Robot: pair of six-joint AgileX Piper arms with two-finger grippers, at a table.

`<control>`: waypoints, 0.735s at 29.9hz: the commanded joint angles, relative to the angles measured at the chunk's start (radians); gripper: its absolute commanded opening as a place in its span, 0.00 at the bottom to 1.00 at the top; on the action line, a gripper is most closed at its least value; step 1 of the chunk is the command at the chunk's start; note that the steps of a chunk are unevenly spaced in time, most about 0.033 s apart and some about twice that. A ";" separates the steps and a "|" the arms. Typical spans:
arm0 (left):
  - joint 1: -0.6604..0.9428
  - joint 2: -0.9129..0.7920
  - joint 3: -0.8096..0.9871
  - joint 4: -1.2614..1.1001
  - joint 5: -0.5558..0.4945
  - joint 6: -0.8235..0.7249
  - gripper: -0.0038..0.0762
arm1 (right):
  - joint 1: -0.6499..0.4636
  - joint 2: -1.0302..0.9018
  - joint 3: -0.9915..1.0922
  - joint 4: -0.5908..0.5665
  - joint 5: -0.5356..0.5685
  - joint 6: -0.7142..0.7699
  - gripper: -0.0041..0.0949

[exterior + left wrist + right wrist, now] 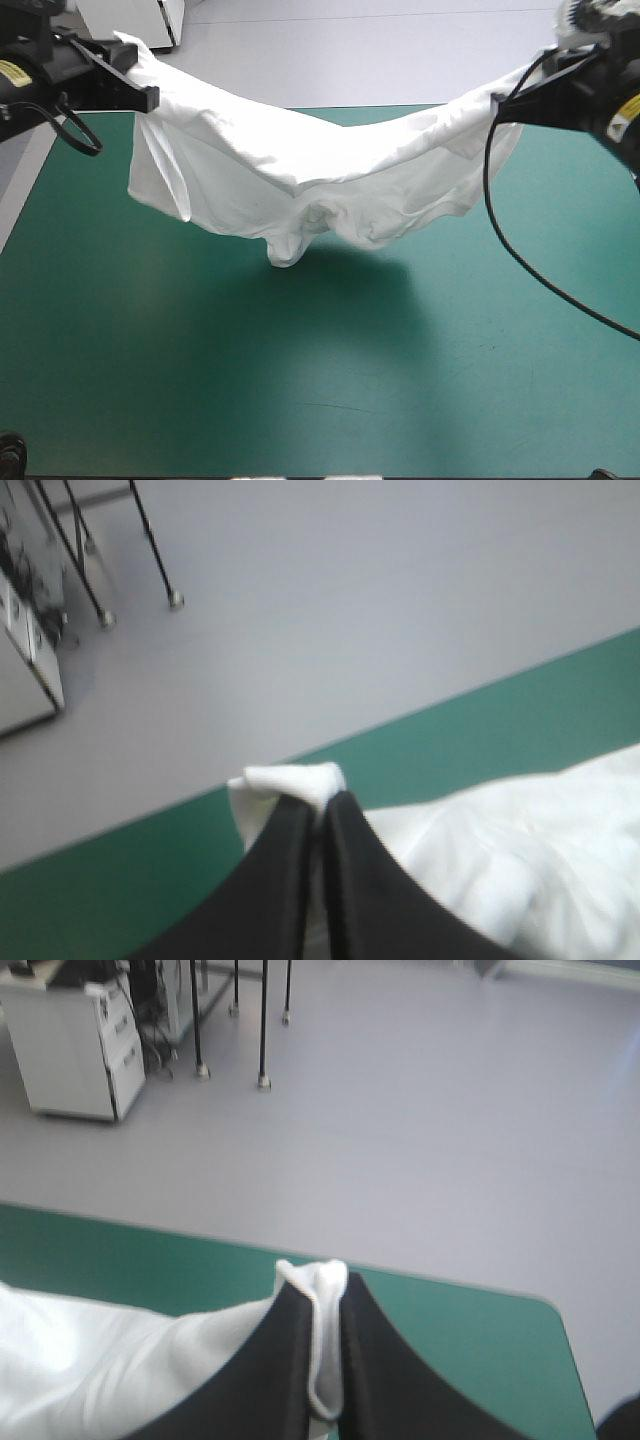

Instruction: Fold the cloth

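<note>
T-shirt point(320, 170): white, lifted and strung between the 2 pincers like a hammock; it hangs over the far half of the surface, closer to the far edge than to the near one.
Top edge: runs in a shallow dip from one held corner to the other, lowest near the middle.
Lower part: bunched into loose folds; the lowest lump hangs at about the middle, a little toward the left arm's side.
Left-side drape: below the left hold, a flap falls straight down with a clean, nearly upright edge.
Left pincer point(138, 97): raised above the far-left corner of the surface, clamped on a corner of the T-shirt.
Left wrist view: the 2 black fingers point(285, 880) meet in a pointed arch with cloth pinched between them; a small white tuft pokes out past the tips, and more white cloth spreads beside the pincer.
Right pincer point(508, 105): raised above the far-right part of the surface, clamped on the opposite corner of the T-shirt.
Right wrist view: its black fingers point(265, 1370) are all but together, a folded white strip caught in the narrow slit and curling over the tips.
Surface point(200, 400): teal-green cover; its far edge and a rounded far corner show in the wrist views.
Shadow point(345, 295): a soft dark patch on the cover, under the sagging middle and spreading toward the near edge.
Contact: the lowest fold looks clear of the cover, but I cannot tell for sure.
</note>
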 commanded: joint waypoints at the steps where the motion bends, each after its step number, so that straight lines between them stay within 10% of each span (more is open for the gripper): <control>1: -0.007 -0.037 -0.168 -0.067 -0.086 0.021 0.04 | -0.003 -0.026 -0.146 -0.009 -0.153 -0.064 0.02; 16: -0.007 -0.037 -0.525 -0.213 -0.185 0.107 0.04 | -0.003 -0.026 -0.342 0.187 -0.410 -0.244 0.02; 22: -0.007 -0.008 -0.498 -0.154 -0.073 0.091 0.04 | -0.003 0.014 -0.342 0.146 -0.270 -0.198 0.02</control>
